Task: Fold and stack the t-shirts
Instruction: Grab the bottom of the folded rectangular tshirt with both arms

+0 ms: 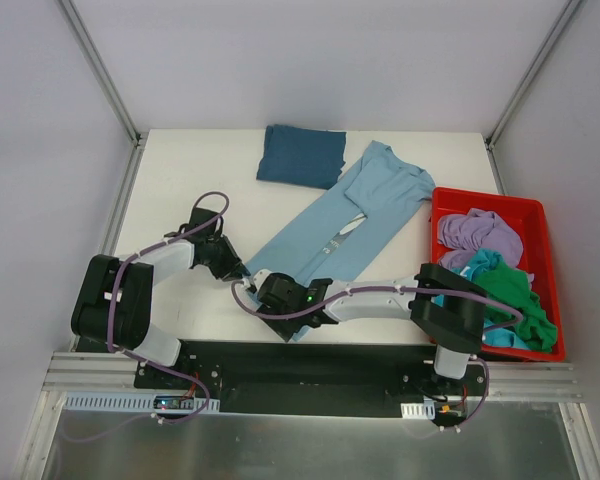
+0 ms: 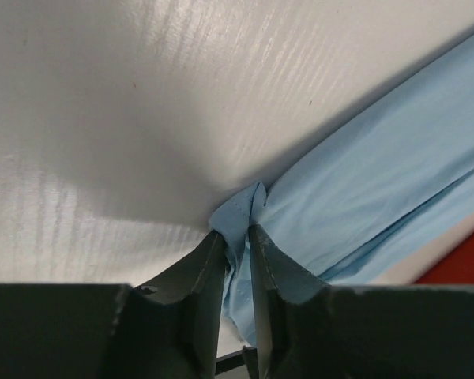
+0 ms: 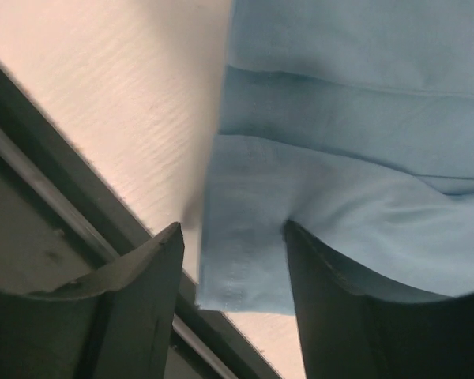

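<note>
A light sky-blue t-shirt (image 1: 352, 222), folded into a long strip, lies diagonally across the white table (image 1: 180, 180). Its near end lies at the table's front edge. My left gripper (image 1: 239, 270) is shut on a bunched corner of that near end, seen in the left wrist view (image 2: 237, 229) pinching light blue cloth (image 2: 379, 181). My right gripper (image 1: 264, 290) is open just beside it. In the right wrist view (image 3: 233, 229) its fingers straddle the other hem corner (image 3: 245, 237). A dark teal-blue t-shirt (image 1: 300, 156) lies folded at the back.
A red plastic bin (image 1: 536, 214) stands at the right with lilac (image 1: 480, 232), green (image 1: 520, 296) and turquoise (image 1: 485, 262) shirts heaped in it. The table's front rail (image 3: 47, 197) runs right by the right gripper's fingers. Metal frame posts stand at the back corners.
</note>
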You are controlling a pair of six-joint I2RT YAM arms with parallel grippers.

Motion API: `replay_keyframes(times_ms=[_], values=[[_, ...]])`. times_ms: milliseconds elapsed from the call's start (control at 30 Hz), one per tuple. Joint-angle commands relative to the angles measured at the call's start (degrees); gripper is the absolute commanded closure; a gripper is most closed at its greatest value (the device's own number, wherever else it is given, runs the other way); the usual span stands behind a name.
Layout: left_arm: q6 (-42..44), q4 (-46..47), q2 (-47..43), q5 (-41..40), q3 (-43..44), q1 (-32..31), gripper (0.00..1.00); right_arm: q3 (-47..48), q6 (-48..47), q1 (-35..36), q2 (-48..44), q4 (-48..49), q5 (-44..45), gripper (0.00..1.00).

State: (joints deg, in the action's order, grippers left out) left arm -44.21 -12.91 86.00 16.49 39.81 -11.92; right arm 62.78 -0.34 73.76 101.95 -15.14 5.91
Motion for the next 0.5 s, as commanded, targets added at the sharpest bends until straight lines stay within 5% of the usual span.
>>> replay_keyframes(times_ms=[0, 167, 267, 467], values=[[0.3, 1.2, 2.4, -0.8, -4.1, -0.2, 0.84, -1.0, 2.4, 0.8, 3.5, 1.7, 1.3, 0.47], [-0.8, 1.2, 0.1, -2.6, -6.2, -0.2, 1.0, -0.3, 3.9, 1.8, 4.9, -2.5, 8.0, 0.62], [-1.8, 0.9, -3.5, -3.3, -7.6, -0.2, 1.0, -0.3, 4.7, 1.9, 4.2, -3.0, 9.3, 0.8], [-4.0, -5.1, -17.0, -12.2, -9.7, -0.1, 1.0, -0.8, 2.4, 3.1, -1.0, 1.5, -0.3, 0.98]])
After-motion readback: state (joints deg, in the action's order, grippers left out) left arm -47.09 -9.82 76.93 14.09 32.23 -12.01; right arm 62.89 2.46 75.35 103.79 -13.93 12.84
